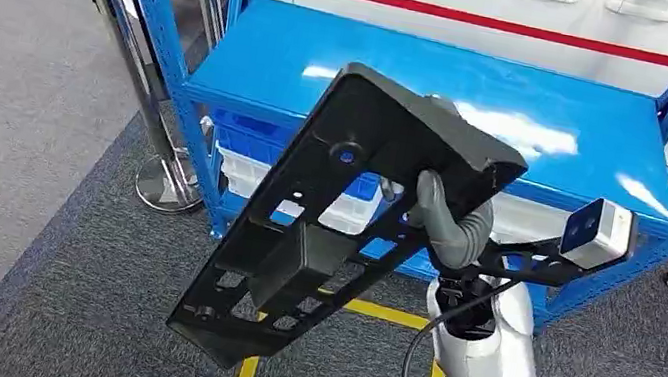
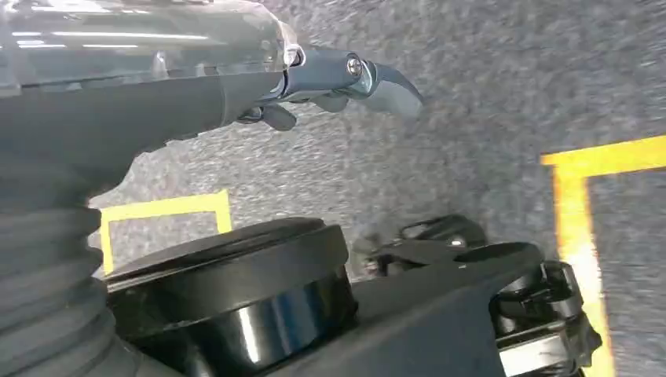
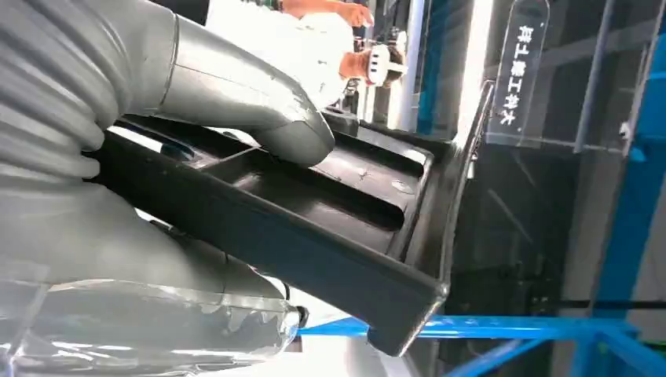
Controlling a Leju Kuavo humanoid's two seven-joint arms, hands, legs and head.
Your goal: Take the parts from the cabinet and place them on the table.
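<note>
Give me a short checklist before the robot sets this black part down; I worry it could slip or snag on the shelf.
1. Grip on the part: ok. The right hand holds the black plastic part near its upper end.
2. Part clear of the rack: ok in the head view. It hangs tilted in front of the blue shelf, touching nothing there.
3. Shelf top free for a set-down: ok. No things lie on the visible blue surface.
4. Left hand out of the way: ok. It hangs over the carpet, holding nothing.
5. Grip firmness: cannot tell.
6. People nearby: not ok. A person stands behind the part.
</note>
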